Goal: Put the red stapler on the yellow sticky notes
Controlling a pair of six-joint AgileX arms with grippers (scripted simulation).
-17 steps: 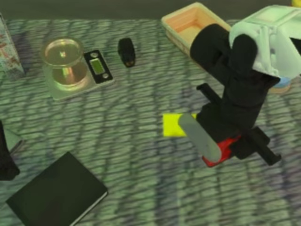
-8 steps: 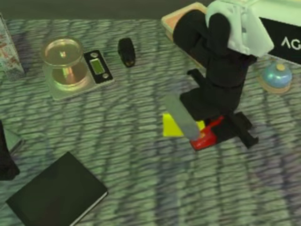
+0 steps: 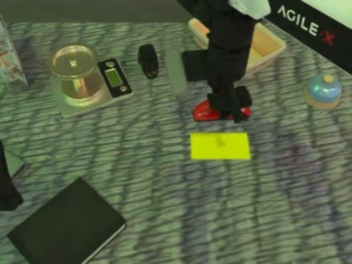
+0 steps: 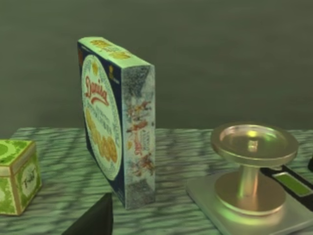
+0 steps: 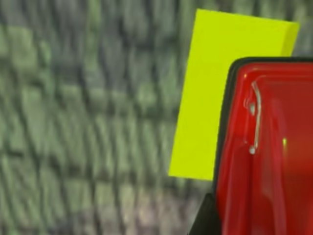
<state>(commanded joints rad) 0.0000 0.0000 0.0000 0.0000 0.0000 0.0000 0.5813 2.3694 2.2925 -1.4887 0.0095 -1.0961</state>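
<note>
Bench (image 3: 137, 220): right arm reaches in from the far side, left arm parked at the left edge, its end effector partly in sight. Right end effector (image 3: 228, 104) pinching the stapler (image 3: 206, 111), carried above the bench just beyond the far edge of the notes (image 3: 220, 146), which lie bare. Risk: a release from here, offset and high, would drop the stapler on the far edge, where it could tip off or shove the pad

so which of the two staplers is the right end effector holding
The red stapler, held in the right end effector just behind the yellow sticky notes; the small black stapler sits alone near the scale.
</note>
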